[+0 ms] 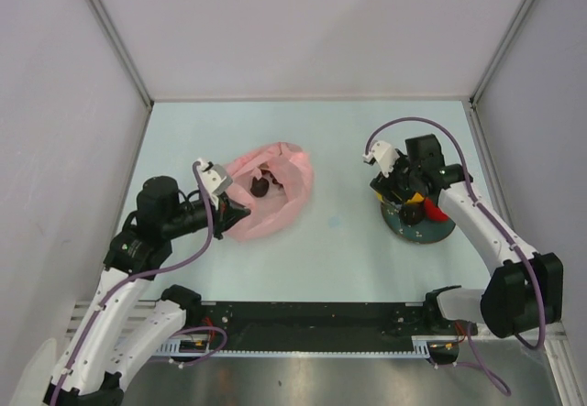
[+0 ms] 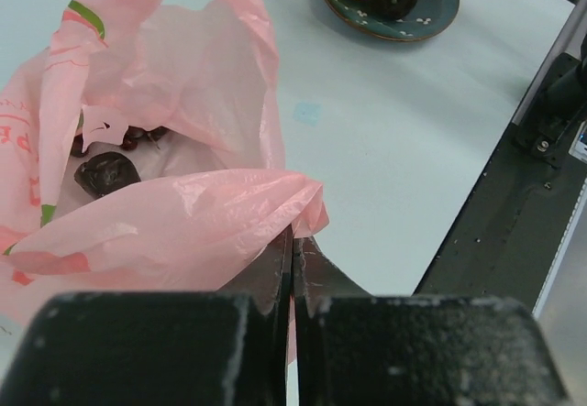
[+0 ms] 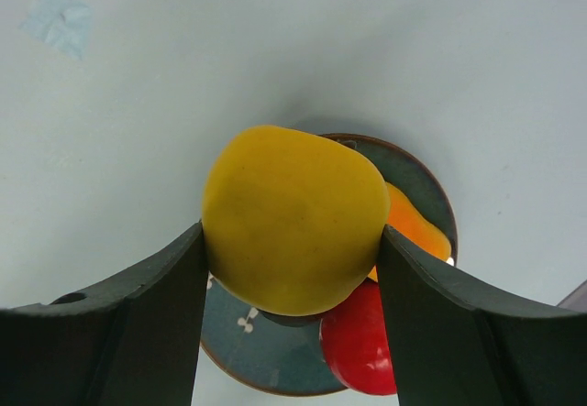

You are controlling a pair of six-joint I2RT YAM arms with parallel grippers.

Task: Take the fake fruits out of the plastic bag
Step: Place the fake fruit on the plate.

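Pinching pink bag (yellow fruit gripped).

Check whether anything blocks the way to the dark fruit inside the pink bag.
From above, nothing: the plastic bag gapes and the grape bunch lies exposed. The left gripper pinches the near rim, a fold of film between it and the grapes. The right gripper is full, holding a yellow fruit.

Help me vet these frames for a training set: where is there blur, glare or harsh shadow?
Top view: even, soft light, faint shadows, everything sharp. Left wrist view: the left gripper along the bottom edge is blurred, while the bag is crisp. Right wrist view: the yellow fruit sits very close and looks slightly soft, with a dim shadow on the table behind it; no strong glare.
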